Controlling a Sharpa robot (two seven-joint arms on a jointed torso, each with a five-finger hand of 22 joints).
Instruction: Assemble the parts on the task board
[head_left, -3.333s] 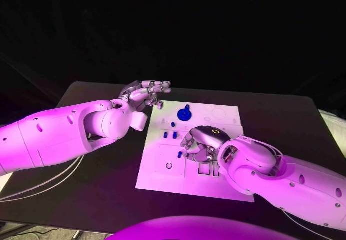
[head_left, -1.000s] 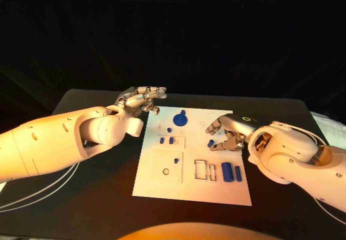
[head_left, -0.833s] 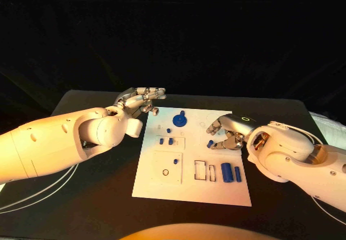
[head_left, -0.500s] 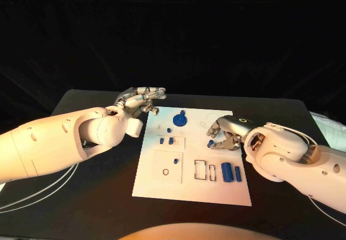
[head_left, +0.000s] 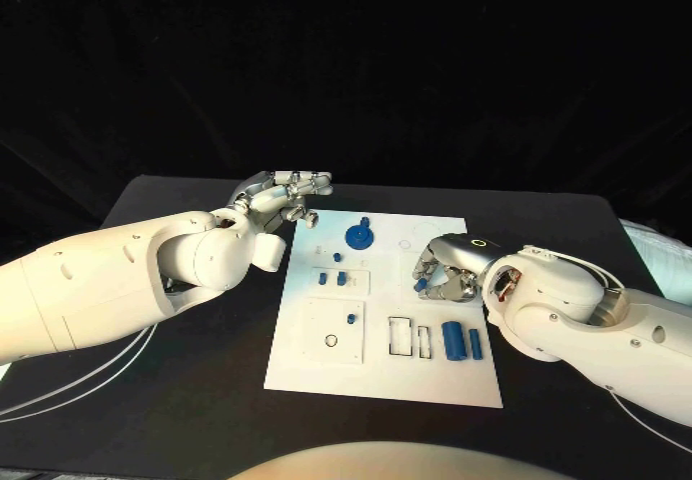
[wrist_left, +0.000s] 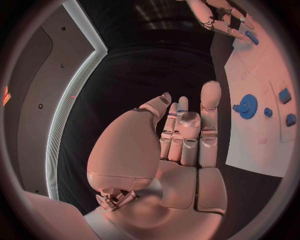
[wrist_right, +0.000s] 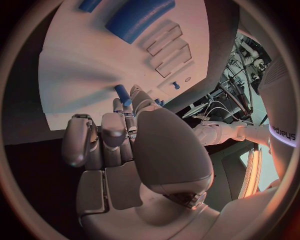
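Blue peg (head_left: 421, 285) pinched at the right hand (head_left: 444, 272) fingertips, held over the task board (head_left: 387, 375) mid-right area; same peg visible past its fingers in the right wrist view (wrist_right: 122, 94). Two blue cylinders (head_left: 459, 340) lie on the board just below that hand. Left hand (head_left: 283, 197) hovers off the board's far-left corner, fingers loosely curled, holding nothing. Blue gear (head_left: 359, 237) sits just right of it.
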